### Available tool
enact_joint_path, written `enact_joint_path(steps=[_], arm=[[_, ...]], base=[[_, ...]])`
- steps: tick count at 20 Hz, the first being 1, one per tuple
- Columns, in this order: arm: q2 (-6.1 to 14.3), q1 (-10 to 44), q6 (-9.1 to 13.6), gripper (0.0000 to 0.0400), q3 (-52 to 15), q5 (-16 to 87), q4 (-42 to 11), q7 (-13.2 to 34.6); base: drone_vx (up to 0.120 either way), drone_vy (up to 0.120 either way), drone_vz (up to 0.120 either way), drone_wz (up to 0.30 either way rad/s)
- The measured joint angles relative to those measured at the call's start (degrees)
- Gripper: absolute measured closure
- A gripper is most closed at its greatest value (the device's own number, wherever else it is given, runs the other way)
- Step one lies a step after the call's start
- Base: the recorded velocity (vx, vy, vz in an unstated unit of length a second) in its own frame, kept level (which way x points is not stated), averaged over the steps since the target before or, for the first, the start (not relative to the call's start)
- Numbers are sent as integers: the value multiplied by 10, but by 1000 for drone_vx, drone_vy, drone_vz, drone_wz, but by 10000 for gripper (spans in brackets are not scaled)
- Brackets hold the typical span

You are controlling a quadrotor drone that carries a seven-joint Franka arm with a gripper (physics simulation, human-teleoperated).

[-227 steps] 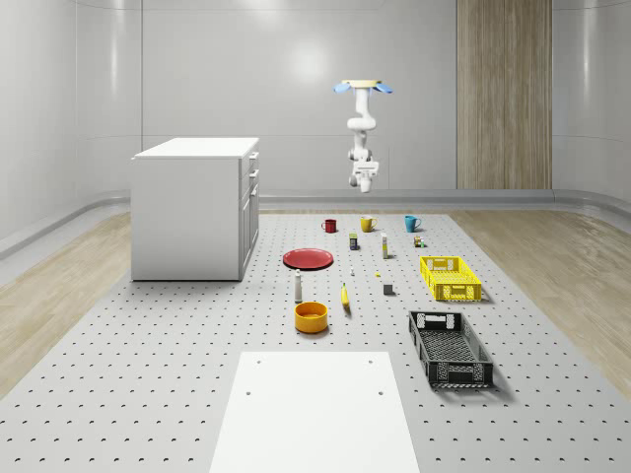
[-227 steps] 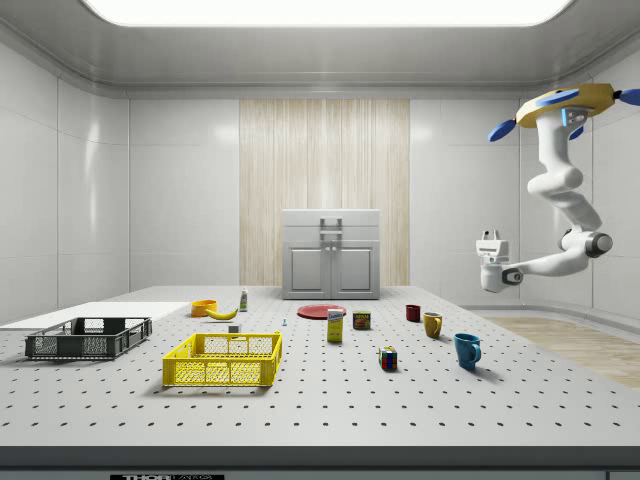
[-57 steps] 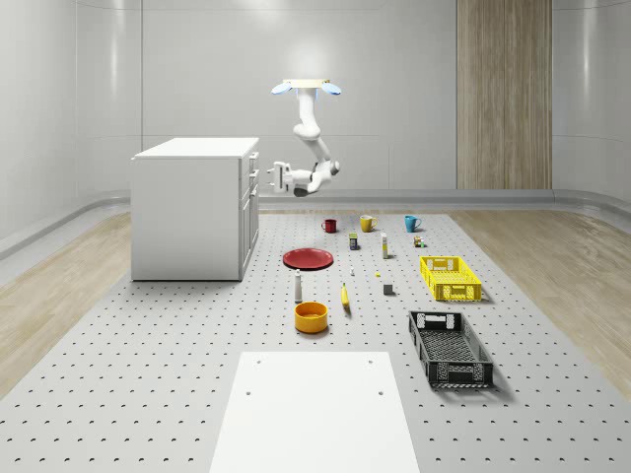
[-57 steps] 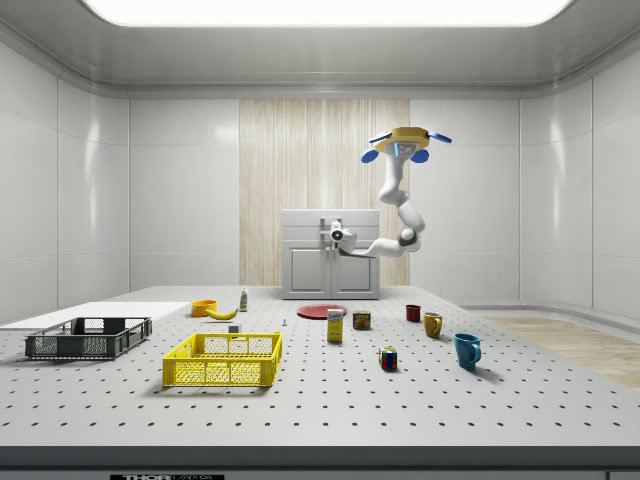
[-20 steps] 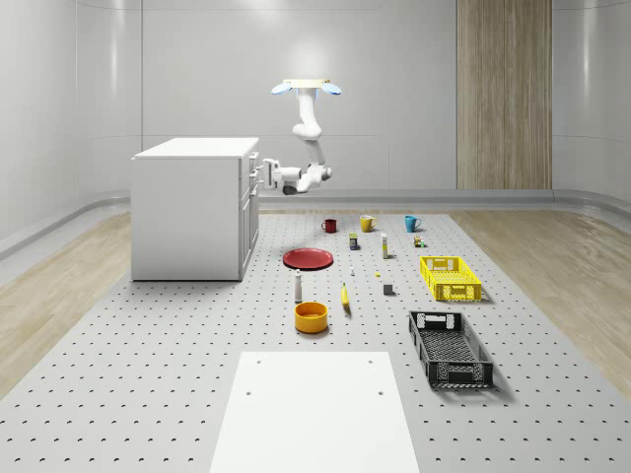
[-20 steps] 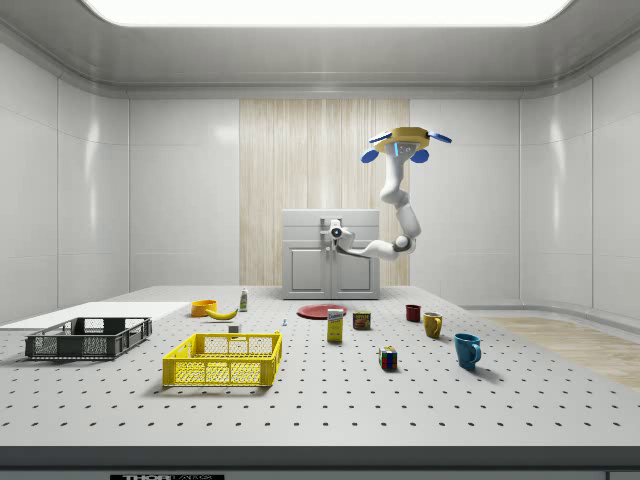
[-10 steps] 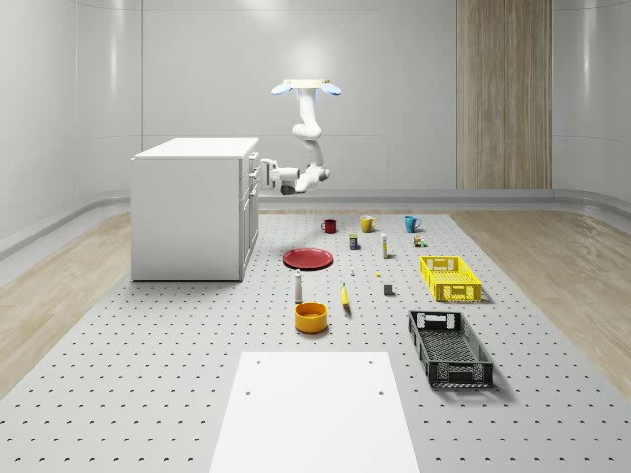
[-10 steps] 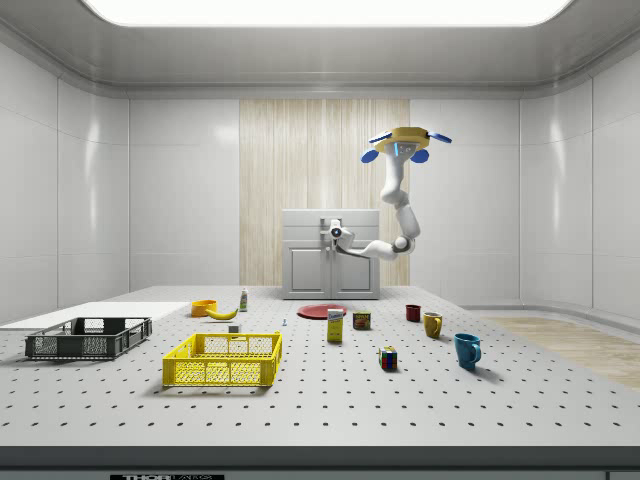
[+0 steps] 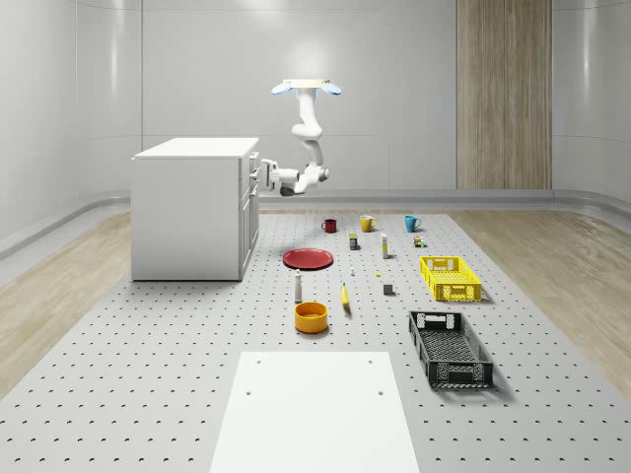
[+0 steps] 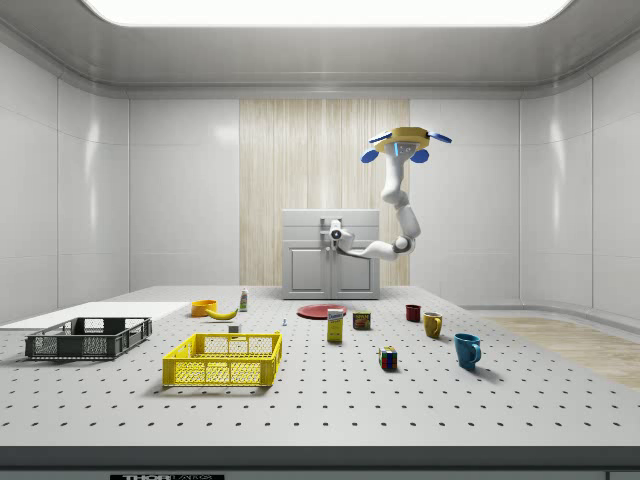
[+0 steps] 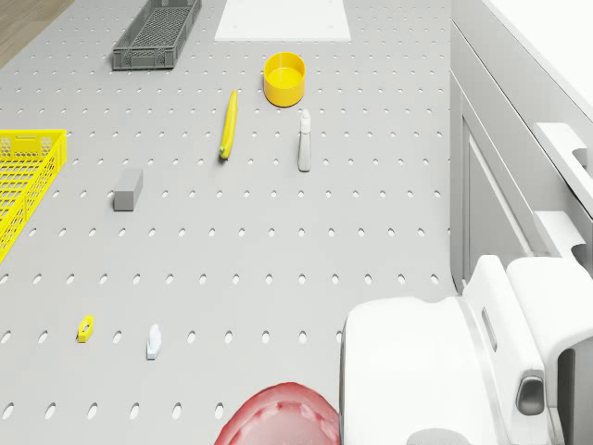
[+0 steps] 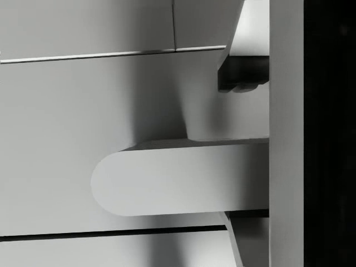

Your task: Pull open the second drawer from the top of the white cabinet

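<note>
Your drone (image 9: pixel 307 88) hovers above the counter (image 9: pixel 197 394), just off the front of the white cabinet (image 9: pixel 187 212), with the arm (image 9: pixel 311 148) bent down towards the drawers. The cabinet is a plain white box standing on the counter at the whole-scene view's left, with stacked drawer fronts and rounded bar handles. The gripper (image 9: pixel 258 175) sits at the upper drawers; in the wrist view a handle (image 12: pixel 178 178) lies between the jaws, apparently not yet gripped, though you cannot tell for certain.
</note>
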State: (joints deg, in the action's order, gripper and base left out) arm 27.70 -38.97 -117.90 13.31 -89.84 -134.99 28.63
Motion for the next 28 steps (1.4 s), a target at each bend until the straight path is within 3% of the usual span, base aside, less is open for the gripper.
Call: enact_joint_path(steps=[2, 6, 8, 10, 14, 16, 23, 28], arm=[[4, 6, 2, 135, -2, 10, 1, 7], [1, 13, 11, 200, -3, -9, -8, -25], [5, 19, 15, 162, -4, -1, -7, 0], [14, 25, 16, 72, -7, 24, -1, 54], [12, 29, 24, 168, -1, 7, -13, -3], [21, 33, 27, 92, 0, 28, -9, 41], [19, 45, 50, 234, 13, 5, -31, -40], [29, 61, 70, 241, 22, 17, -38, -33]], base=[[0, 0, 0, 0], [0, 0, 0, 0], [0, 0, 0, 0], [0, 0, 0, 0], [0, 0, 0, 0], [0, 0, 0, 0], [0, 0, 0, 0], [0, 0, 0, 0]])
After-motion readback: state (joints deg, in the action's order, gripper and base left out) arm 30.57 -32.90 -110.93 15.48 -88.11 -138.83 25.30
